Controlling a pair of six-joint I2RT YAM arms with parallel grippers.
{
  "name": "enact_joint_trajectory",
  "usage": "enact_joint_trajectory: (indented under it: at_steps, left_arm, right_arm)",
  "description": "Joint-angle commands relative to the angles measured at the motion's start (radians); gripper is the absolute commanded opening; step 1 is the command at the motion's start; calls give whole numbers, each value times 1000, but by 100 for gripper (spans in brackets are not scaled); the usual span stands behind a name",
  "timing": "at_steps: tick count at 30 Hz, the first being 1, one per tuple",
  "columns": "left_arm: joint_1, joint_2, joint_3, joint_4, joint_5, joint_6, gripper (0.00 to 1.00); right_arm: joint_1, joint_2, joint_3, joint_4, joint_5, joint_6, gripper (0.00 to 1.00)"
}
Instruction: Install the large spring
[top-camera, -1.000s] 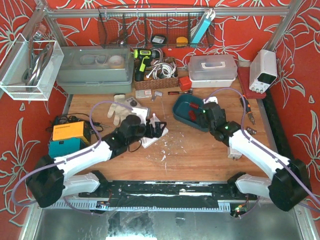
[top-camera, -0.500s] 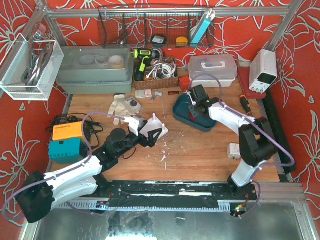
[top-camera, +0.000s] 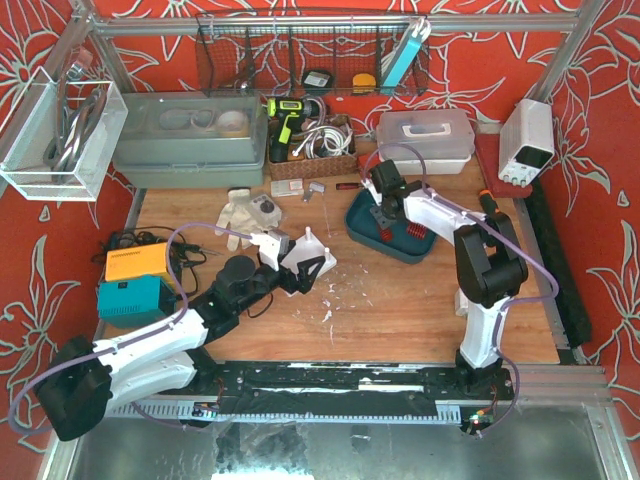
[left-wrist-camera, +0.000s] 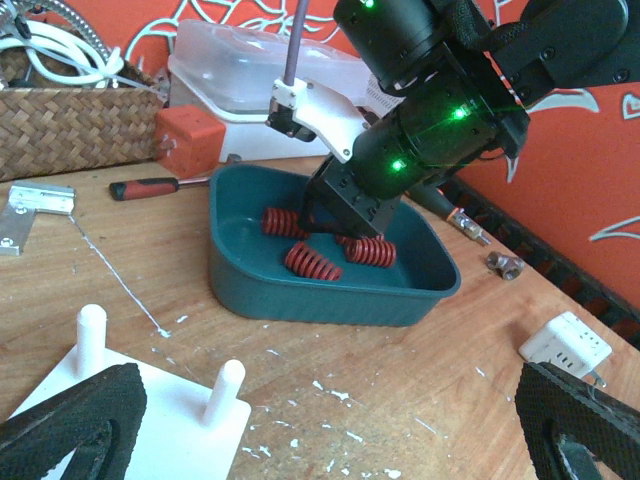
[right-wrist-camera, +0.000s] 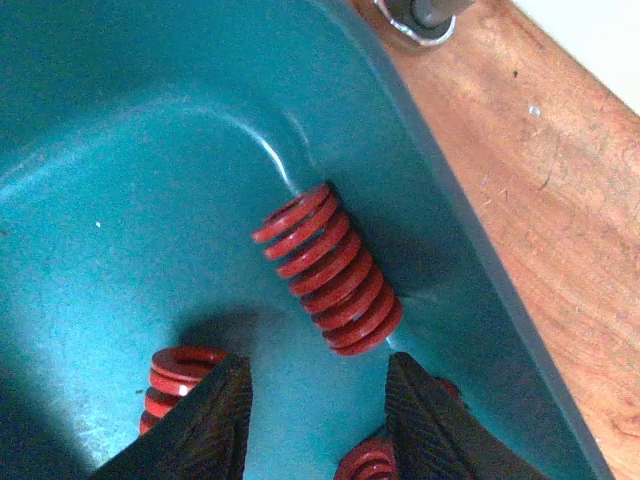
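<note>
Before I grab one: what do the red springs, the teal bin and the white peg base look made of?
Red springs: likely painted or coated steel, flat-edged coils with a dull sheen. Teal bin: probably moulded plastic, smooth, rounded corners, soft glare. White peg base: looks like matte plastic, possibly printed; unsure.

You had two arms of white shells between black joints: the left white-and-black arm (top-camera: 150, 345) and the right white-and-black arm (top-camera: 440, 215). A thin lavender cable (left-wrist-camera: 294, 40) ran along each. Small green lights (left-wrist-camera: 460, 113) glowed on the right arm's black wrist, and the left arm's black fingers (left-wrist-camera: 70, 425) looked coarse-grained.
</note>
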Motion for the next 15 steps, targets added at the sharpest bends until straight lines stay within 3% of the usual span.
enact_joint_trajectory:
  at_steps: [1, 15]
  left_arm:
    - [-1, -21, 7, 29, -27, 8, 100]
    - [0, -37, 4, 20, -54, 13, 100]
  right_arm:
    - [-9, 36, 58, -43, -11, -40, 42]
    - [-26, 137, 166, -104, 17, -67, 45]
